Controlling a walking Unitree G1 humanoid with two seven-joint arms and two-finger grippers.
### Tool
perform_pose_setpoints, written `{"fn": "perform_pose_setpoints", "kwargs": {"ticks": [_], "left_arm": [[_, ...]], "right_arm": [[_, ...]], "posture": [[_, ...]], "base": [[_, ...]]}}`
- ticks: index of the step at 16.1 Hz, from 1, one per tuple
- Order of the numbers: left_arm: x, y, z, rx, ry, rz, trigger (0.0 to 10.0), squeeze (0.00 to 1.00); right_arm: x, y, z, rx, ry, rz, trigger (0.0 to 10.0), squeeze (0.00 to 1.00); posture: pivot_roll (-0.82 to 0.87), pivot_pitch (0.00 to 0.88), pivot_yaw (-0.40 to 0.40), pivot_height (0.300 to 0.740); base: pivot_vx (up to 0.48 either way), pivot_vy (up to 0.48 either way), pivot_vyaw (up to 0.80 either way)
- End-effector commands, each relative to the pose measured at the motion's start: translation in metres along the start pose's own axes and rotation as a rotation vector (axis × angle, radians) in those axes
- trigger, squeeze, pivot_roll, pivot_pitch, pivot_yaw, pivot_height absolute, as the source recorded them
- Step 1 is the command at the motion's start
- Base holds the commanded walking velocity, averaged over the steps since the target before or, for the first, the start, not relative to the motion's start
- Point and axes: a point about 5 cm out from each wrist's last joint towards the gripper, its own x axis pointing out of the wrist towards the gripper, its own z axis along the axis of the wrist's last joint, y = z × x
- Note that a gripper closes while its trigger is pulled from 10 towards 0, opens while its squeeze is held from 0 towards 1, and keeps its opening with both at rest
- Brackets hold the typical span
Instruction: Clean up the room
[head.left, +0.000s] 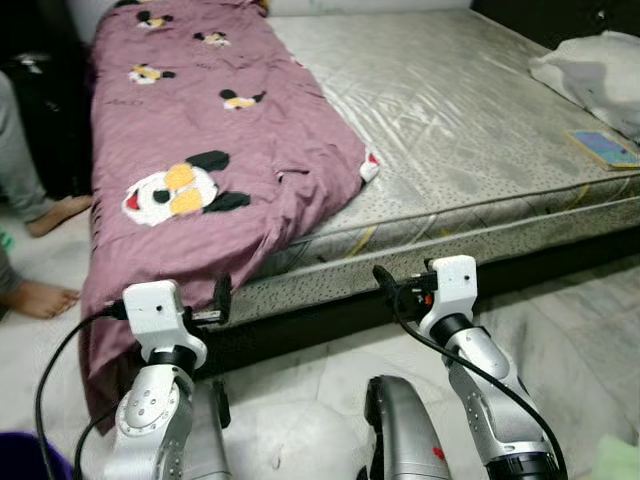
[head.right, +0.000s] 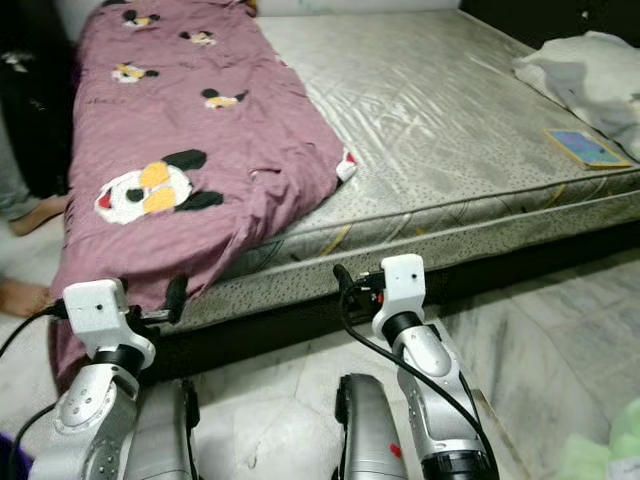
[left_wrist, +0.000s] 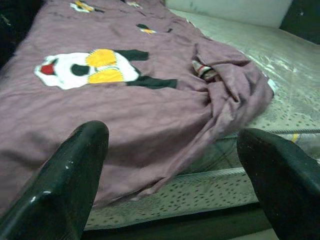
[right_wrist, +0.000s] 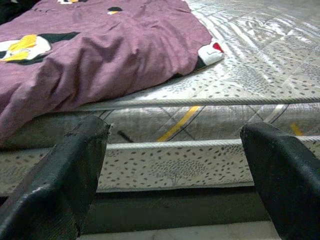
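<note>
Both pairs of jaws stand wide apart and hold nothing. Nearest, at 7 o'clock in the head views, the left gripper (left_wrist: 170, 175) is raised before the foot edge of the bed, its black fingers (left_wrist: 65, 185) spread toward the hanging hem of the purple blanket (head.left: 190, 150) without touching it. At 5 o'clock the right gripper (right_wrist: 175, 175) is raised in the same way, its fingers (right_wrist: 60, 175) spread and pointing at the side of the bare mattress (head.left: 450, 110), just short of it. Between the two arms, at 6 o'clock, the robot's own silver body shows above the pale marble floor (head.left: 580, 330).

Beyond the grippers the blanket lies along the bed's 9 o'clock side, running from the far end toward the foot, where it drapes over the edge and reaches down to the floor. It is printed with black, white and yellow cartoon mouse figures, and its inner border is bunched into folds around the middle of the bed. The rest of the mattress, grey and patterned under a shiny cover, lies uncovered from the centre toward 3 o'clock.

At 3 o'clock a small blue book (head.left: 605, 148) lies flat near the mattress edge, and just past it, toward 2 o'clock, sits a crumpled white cloth (head.left: 590, 75). At 9 o'clock, on the floor beside the bed, a person's bare feet (head.left: 40, 298) rest near the draped blanket
</note>
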Motion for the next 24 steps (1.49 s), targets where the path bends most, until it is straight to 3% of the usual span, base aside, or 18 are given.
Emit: {"fn": "perform_pose_setpoints", "kwargs": {"ticks": [1,11,24], "left_arm": [[0.0006,-0.0024,0.0025,0.009,-0.012,-0.009,10.0,0.00],[0.0013,-0.0033,0.0034,0.001,-0.014,-0.022,10.0,0.00],[0.0016,-0.0042,0.0042,-0.010,-0.020,-0.038,10.0,0.00]], "right_arm": [[0.0002,-0.0017,0.0045,-0.008,-0.020,0.006,10.0,0.00],[0.0004,-0.0001,0.0060,-0.006,-0.029,0.015,10.0,0.00],[0.0007,-0.0009,0.0056,0.005,-0.028,0.006,10.0,0.00]], "posture": [[-0.08,0.065,-0.039,0.518],[-0.09,0.075,-0.040,0.518],[-0.09,0.079,-0.038,0.518]], "base": [[0.000,0.000,0.00],[0.000,0.000,0.49],[0.000,0.000,0.00]]}}
